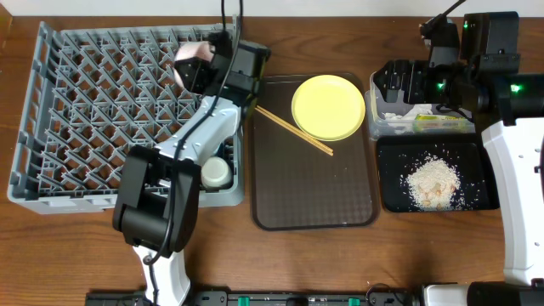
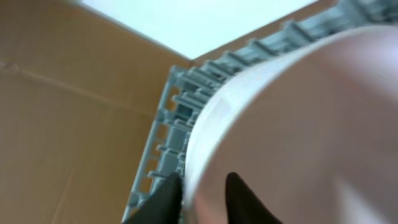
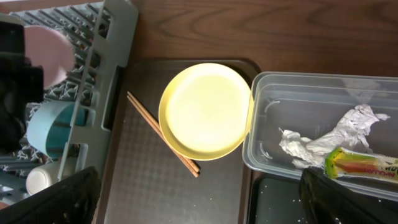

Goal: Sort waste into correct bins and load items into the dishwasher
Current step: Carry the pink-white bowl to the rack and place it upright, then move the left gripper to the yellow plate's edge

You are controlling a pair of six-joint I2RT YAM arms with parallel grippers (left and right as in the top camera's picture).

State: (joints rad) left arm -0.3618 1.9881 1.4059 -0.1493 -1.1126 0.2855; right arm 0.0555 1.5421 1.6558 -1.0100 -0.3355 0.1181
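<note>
Overhead view | left gripper (image 2: 204, 202) releasing the rim of the tilted pink bowl (image 1: 192, 56), dish rack (image 1: 51, 110) directly beneath, at its far-right corner | right gripper (image 3: 199, 202) spread wide near clear tub (image 3: 292, 106), the nearer arm to yellow plate (image 1: 328, 105) | chopsticks (image 1: 293, 130) lie diagonally, one end under the plate's edge | wrapper (image 3: 364, 165) print illegible

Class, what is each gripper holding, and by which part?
The left gripper is releasing the pale bowl's rim, over the dish rack. The right gripper is open, holding nothing.
</note>
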